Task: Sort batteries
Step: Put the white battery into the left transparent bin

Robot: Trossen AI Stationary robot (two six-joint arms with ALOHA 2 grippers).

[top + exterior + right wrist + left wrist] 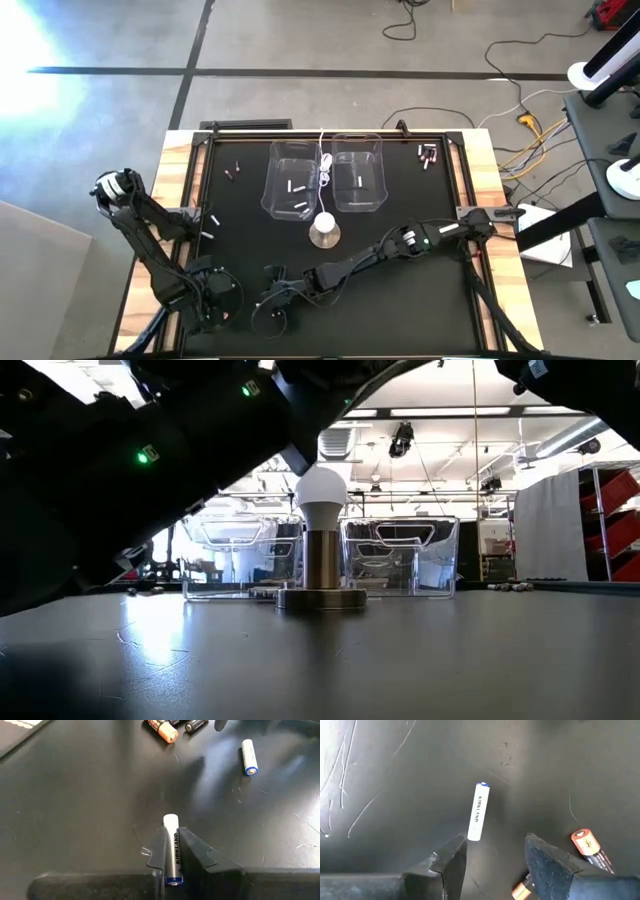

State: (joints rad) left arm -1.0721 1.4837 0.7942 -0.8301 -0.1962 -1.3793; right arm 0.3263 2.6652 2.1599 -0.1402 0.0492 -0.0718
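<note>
Two clear bins [290, 180] | one lamp [324, 231] | right jaws [171, 851] clamp one white battery [171, 845]

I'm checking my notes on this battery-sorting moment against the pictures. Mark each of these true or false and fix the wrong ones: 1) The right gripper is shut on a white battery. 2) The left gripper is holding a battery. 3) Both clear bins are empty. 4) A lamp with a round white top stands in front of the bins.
1) True: the right gripper is shut on a white battery.
2) False: the left gripper is open, with a white battery on the mat lying just ahead, untouched.
3) False: the left bin holds white batteries; the right bin holds at least one.
4) True: the lamp stands there.
</note>
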